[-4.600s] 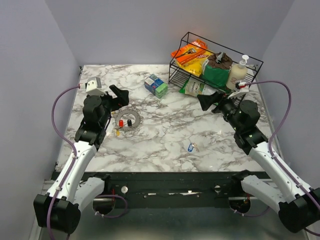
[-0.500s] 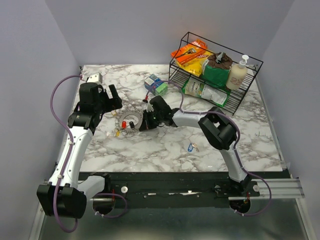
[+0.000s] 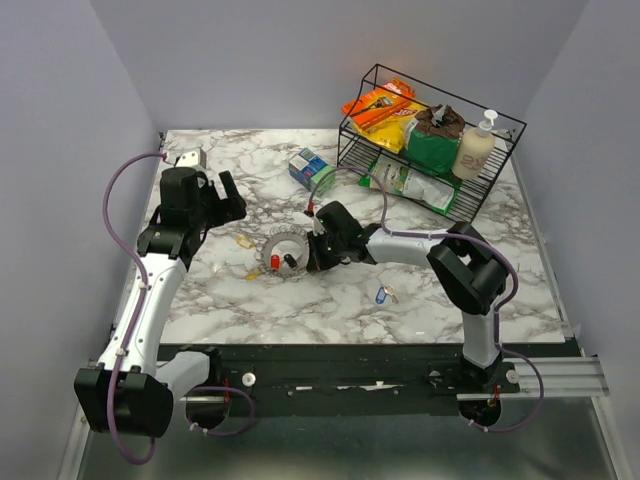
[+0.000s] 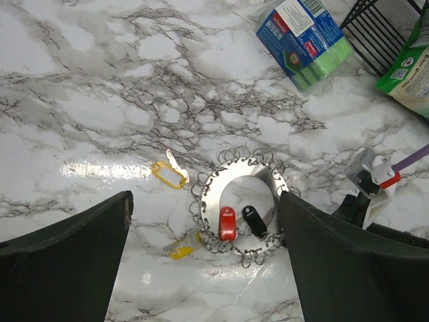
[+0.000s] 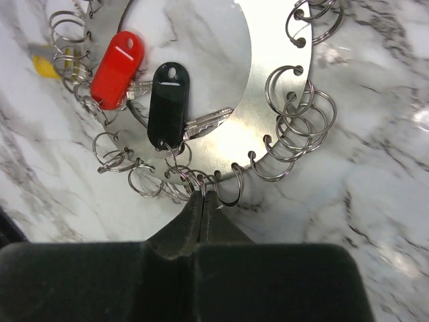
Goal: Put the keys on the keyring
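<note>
- Found right gripper (image 5: 202, 200) fully closed, pinching a wire loop on the rim of the keyring (image 5: 268, 40).
- Located keyring flat on the table (image 3: 450, 290), centre-left — red key (image 5: 117, 60) and black key (image 5: 169, 100) lying across it.
- Found left gripper (image 3: 228, 197) spread wide, holding nothing.
- Noted two yellow keys (image 4: 169, 175) loose beside keyring — blue key (image 3: 380, 295) well apart, nearer the front edge.

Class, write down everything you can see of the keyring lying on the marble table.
The keyring is a flat, shiny silvery metal band, holed round its rim, with many small wire rings hooked through. It lies flat on the marble table. A red key and a black key rest across it. The right gripper has its jaws shut at the rim, seemingly pinching a small ring.
</note>
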`<state>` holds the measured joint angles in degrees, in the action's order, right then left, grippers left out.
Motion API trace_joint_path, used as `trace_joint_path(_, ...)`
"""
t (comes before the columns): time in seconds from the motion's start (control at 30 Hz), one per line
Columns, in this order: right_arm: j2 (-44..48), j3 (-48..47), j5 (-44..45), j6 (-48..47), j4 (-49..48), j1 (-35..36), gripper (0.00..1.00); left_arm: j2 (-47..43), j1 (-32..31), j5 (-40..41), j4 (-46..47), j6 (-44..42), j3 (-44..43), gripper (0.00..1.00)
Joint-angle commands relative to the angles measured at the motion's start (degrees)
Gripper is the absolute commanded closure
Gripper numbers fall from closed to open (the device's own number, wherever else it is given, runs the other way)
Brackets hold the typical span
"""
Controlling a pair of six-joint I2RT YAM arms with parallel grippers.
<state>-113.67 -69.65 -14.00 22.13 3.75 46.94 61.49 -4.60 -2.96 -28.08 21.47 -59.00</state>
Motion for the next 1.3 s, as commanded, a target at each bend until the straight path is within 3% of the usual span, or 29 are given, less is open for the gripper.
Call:
trace_joint_path(0.0,4.4,1.0,11.17,-4.9,8.2,0.17,0.95,-1.11,0.29,-4.41,2.49,4.44,3.45,0.01)
trace_joint_path(0.13,8.8,2.5,15.56,-5.87,8.29,0.26,0.86,-2.52,0.29,-11.35,9.43,9.98,10.12,0.01)
trace_joint_path(0.3,13.11,3.64,17.69,-5.43,7.77,0.26,0.54,-0.5,0.29,-15.4,14.8,13.68,15.32,0.01)
trace_joint_path(0.43,15.4,4.52,18.57,-4.73,7.06,0.26,0.36,0.29,0.21,-14.8,14.8,12.8,15.15,0.01)
trace_joint_path(0.67,18.74,8.64,15.15,-2.71,4.0,-3.59,0.32,-0.5,0.21,-14.62,15.24,12.45,15.58,0.01)
trace_joint_path(0.97,23.75,16.82,0.48,0.28,-3.3,-13.18,0.32,0.38,0.21,-15.32,17.17,13.51,17.17,0.01)
trace_joint_path(1.27,24.9,20.78,-9.81,0.28,-12.18,-14.24,0.33,1.96,-0.06,-17.69,20.34,15.88,18.48,0.01)
